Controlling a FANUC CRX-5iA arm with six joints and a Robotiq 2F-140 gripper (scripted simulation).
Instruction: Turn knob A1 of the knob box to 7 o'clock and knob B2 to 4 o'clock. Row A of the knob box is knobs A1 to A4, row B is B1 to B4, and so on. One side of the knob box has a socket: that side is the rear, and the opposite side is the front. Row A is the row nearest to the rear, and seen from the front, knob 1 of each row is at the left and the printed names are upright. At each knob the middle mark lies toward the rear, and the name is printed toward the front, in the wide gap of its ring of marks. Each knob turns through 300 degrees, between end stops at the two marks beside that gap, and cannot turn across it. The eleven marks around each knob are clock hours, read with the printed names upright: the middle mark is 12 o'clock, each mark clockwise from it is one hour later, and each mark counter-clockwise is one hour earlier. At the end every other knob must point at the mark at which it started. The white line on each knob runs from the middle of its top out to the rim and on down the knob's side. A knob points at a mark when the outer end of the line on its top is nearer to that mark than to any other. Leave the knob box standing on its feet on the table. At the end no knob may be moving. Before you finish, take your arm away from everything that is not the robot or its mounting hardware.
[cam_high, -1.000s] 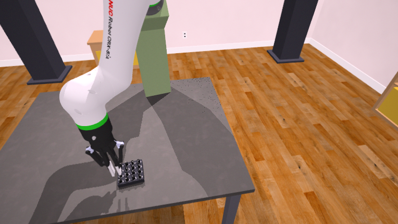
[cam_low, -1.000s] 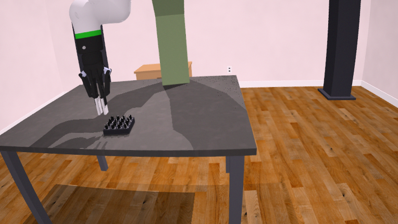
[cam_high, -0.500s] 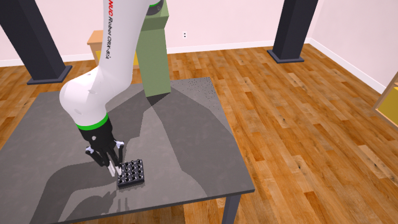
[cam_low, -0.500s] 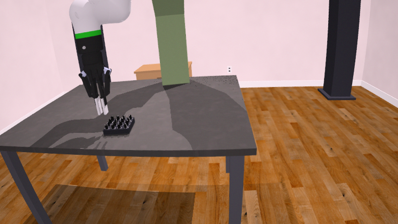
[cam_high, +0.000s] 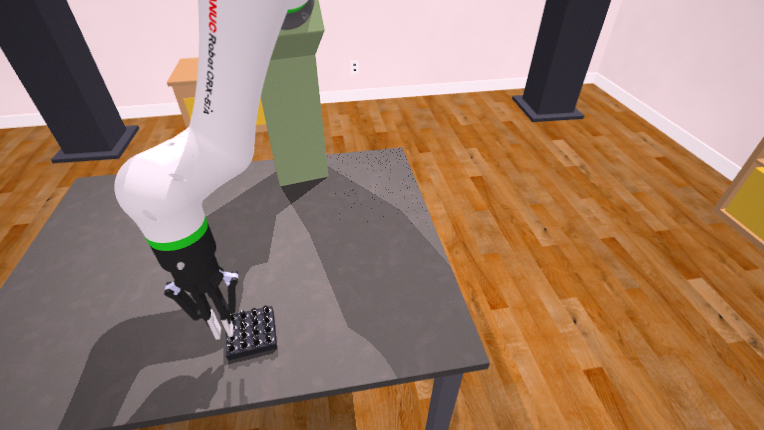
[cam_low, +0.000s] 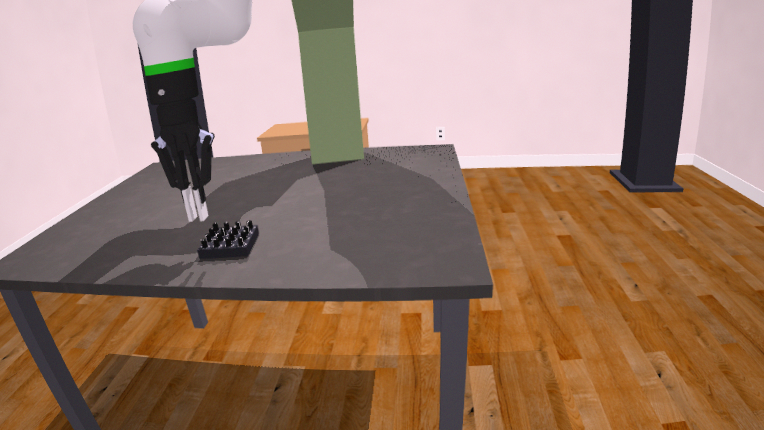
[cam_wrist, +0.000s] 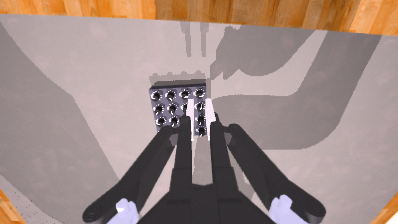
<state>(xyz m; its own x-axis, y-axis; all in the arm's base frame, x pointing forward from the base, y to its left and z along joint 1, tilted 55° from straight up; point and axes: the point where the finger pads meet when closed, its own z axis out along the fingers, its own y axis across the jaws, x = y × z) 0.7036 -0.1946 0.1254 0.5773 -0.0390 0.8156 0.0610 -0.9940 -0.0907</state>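
The dark knob box (cam_high: 251, 353) (cam_low: 222, 254) (cam_wrist: 165, 101) stands flat on the table, its black knobs upright in four rows of four. My gripper (cam_high: 224, 335) (cam_low: 198, 219) (cam_wrist: 199, 107) points down with its two pale fingers nearly together, a narrow gap between them, and nothing in it. The fingertips are in the air above the box, toward its left side in the top and exterior views. In the wrist view the gap lies over the rightmost column of knobs, and the fingers hide part of the column beside it. The socket, printed names and exact line directions cannot be made out.
The grey table (cam_high: 342, 256) (cam_low: 374, 245) carries the box near its front edge. The green robot pedestal (cam_high: 296, 122) (cam_low: 334, 96) stands at the table's back. Shadows of the arm and fingers fall beside and in front of the box.
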